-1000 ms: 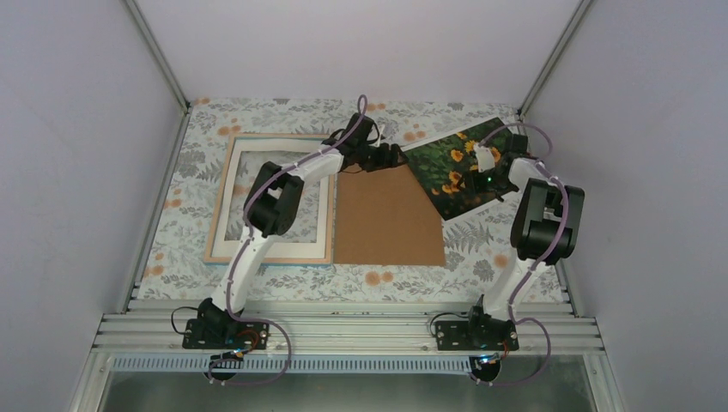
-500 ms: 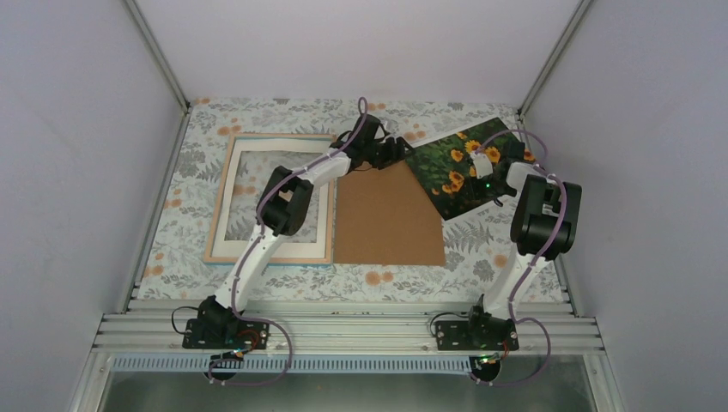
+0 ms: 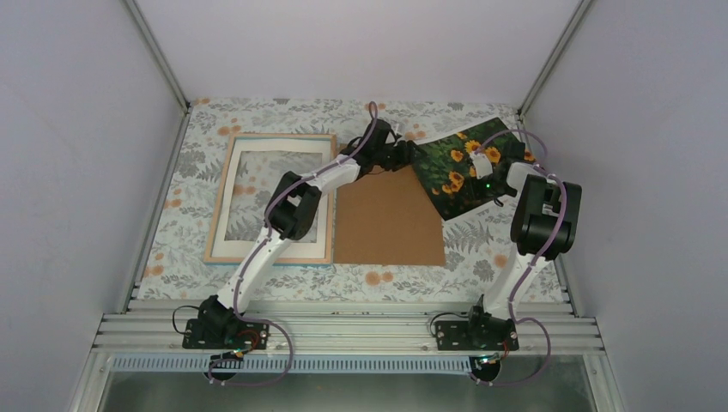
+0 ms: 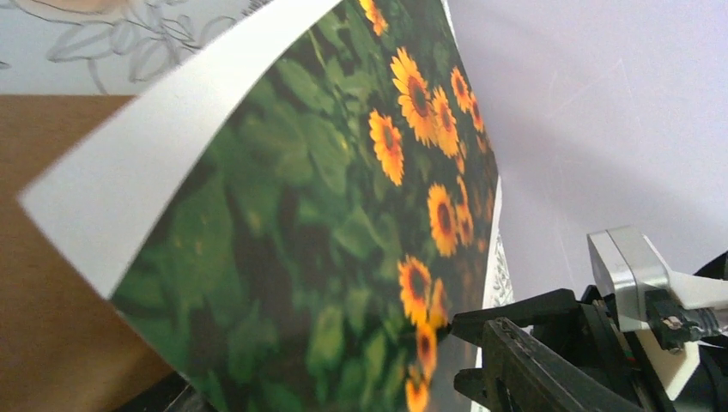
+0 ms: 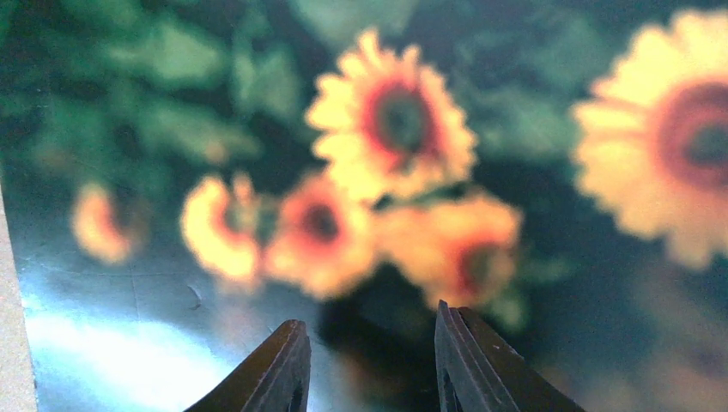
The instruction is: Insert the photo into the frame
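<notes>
While the floral-patterned tablecloth [image 3: 283, 112] shows in strips along the rear and near sides, the large thin teal-and-wood rectangular frame [image 3: 219, 197] at the left holds only 1 white paper mat [image 3: 324, 232], and the flat brown backing board [image 3: 386, 215] lies just beside the frame's right edge. The glossy rectangular sunflower photo [image 3: 446, 163] is outside the frame at the right rear, skewed, its left corner raised over the board's far corner. The left gripper [image 3: 402, 155] is at that corner, its finger spread impossible to tell, whereas the right gripper [image 5: 369, 322] has its 2 fingers [image 5: 283, 369] apart over the print's face, pinching nothing.
</notes>
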Robot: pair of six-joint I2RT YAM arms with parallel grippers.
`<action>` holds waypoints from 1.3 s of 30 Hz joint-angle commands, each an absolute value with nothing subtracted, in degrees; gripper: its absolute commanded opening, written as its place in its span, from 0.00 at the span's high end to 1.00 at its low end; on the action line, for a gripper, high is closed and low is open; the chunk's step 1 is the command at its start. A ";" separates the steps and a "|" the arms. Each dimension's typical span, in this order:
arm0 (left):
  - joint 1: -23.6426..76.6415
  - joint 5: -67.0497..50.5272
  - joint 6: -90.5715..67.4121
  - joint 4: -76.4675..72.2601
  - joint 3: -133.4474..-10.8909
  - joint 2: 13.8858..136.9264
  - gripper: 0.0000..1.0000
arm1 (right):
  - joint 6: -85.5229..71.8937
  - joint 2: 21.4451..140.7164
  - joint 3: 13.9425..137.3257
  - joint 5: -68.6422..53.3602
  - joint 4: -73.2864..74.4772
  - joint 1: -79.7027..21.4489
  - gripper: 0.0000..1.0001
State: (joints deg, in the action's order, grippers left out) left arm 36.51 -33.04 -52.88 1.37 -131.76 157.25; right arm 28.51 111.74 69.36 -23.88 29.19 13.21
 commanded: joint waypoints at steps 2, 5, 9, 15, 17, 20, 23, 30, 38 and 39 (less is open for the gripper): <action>38.23 -32.40 -56.10 -2.01 -132.36 159.75 0.38 | 28.65 115.64 67.50 -23.59 33.79 13.38 0.62; 38.84 -32.10 -58.60 -3.43 -130.68 159.83 0.41 | 28.57 115.66 67.58 -23.99 33.98 13.41 0.61; 40.08 -32.00 -60.17 -5.00 -130.41 160.02 0.49 | 28.39 115.37 67.71 -24.33 34.06 13.36 0.61; 39.50 -31.06 -59.42 -5.89 -130.95 158.96 0.82 | 28.06 114.40 69.01 -25.08 35.72 13.36 0.53; 38.73 -30.61 -57.83 -4.61 -130.80 157.69 0.92 | 27.87 113.12 70.06 -26.09 36.75 13.44 0.49; 37.51 -30.05 -54.77 -2.74 -130.56 155.24 0.97 | 27.48 110.12 71.55 -29.20 38.24 13.47 0.43; 36.27 -30.04 -51.93 -1.42 -130.49 152.31 0.98 | 27.24 106.65 72.95 -33.75 39.45 13.45 0.38; 32.32 -29.91 -42.48 4.43 -129.49 142.67 0.98 | 28.15 98.59 71.97 -43.74 39.45 13.45 0.31; 24.02 -31.85 -25.01 18.40 -121.32 127.75 0.98 | 27.57 92.82 68.60 -48.10 37.35 13.45 0.25; 23.13 -31.92 -21.00 21.50 -121.29 126.32 0.98 | 27.25 92.48 68.05 -48.58 36.94 13.47 0.24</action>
